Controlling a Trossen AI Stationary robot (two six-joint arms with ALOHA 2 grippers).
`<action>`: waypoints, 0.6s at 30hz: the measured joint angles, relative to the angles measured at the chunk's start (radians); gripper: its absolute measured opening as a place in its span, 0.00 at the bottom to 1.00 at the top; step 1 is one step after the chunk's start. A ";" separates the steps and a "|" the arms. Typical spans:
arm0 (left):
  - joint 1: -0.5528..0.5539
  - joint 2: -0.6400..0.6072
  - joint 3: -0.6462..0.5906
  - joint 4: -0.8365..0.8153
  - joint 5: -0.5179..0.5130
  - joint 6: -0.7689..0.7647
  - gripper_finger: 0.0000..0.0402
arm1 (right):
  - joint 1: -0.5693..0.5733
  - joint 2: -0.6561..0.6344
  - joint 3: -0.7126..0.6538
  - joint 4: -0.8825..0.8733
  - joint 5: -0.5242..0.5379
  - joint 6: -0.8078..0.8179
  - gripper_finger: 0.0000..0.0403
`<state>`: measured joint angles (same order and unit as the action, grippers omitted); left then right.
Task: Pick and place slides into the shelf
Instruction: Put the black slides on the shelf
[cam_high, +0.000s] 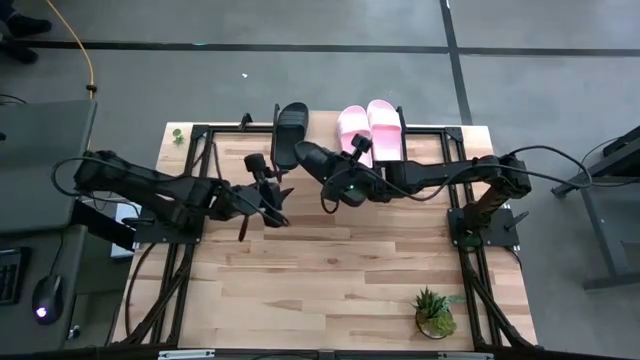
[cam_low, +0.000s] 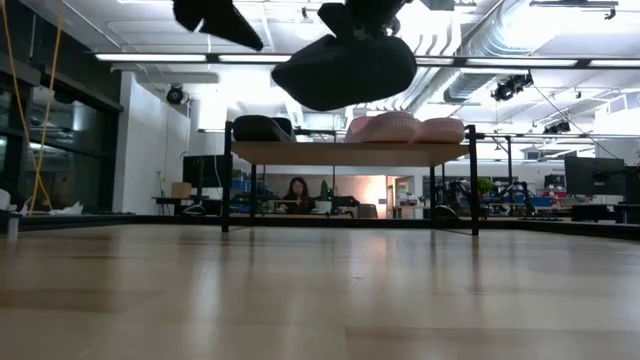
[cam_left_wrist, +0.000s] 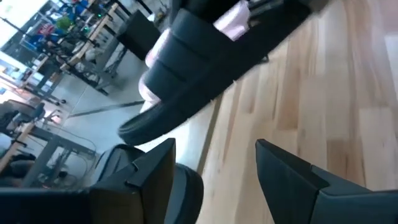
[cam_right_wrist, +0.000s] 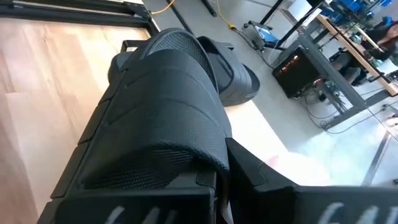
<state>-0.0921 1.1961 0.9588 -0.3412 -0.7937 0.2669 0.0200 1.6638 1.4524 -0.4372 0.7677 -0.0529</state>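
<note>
The shelf (cam_low: 350, 153) stands at the table's far edge. On its top board rest one black slide (cam_high: 290, 128) and two pink slides (cam_high: 355, 128) (cam_high: 386, 122), soles down. My right gripper (cam_high: 340, 182) is shut on a second black slide (cam_high: 315, 160), held in the air just in front of the shelf, high in the low view (cam_low: 345, 70). My left gripper (cam_high: 278, 200) hangs open beside and slightly below that slide, with nothing between its fingers (cam_left_wrist: 155, 174). My right gripper holds the black slide by its wide mesh strap, at the strap's edge nearest the wrist (cam_right_wrist: 208, 163). The gripper hides how the fingers sit there. It comes from the table's right, slanting down. The slide sticks out ahead of the fingers, clear of table and shelf.
A small potted plant (cam_high: 435, 315) stands at the table's near right. Black frame rails (cam_high: 190, 215) run along both table sides under the arms. A small green item (cam_high: 177, 133) lies at the far left corner. Bare wood (cam_high: 330, 270) lies in the table's middle and near part.
</note>
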 joint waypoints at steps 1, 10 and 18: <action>0.000 0.012 -0.001 0.005 -0.003 0.016 0.51 | 0.001 0.000 0.000 0.000 -0.004 -0.002 0.00; 0.000 0.124 0.007 0.099 -0.177 0.172 0.51 | 0.007 0.000 0.000 -0.001 -0.081 0.009 0.00; 0.001 0.128 0.005 0.108 -0.192 0.182 0.51 | 0.035 0.000 0.000 -0.007 -0.088 0.008 0.00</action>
<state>-0.0914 1.3243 0.9642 -0.2337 -0.9852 0.4492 0.0550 1.6638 1.4522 -0.4438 0.6794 -0.0446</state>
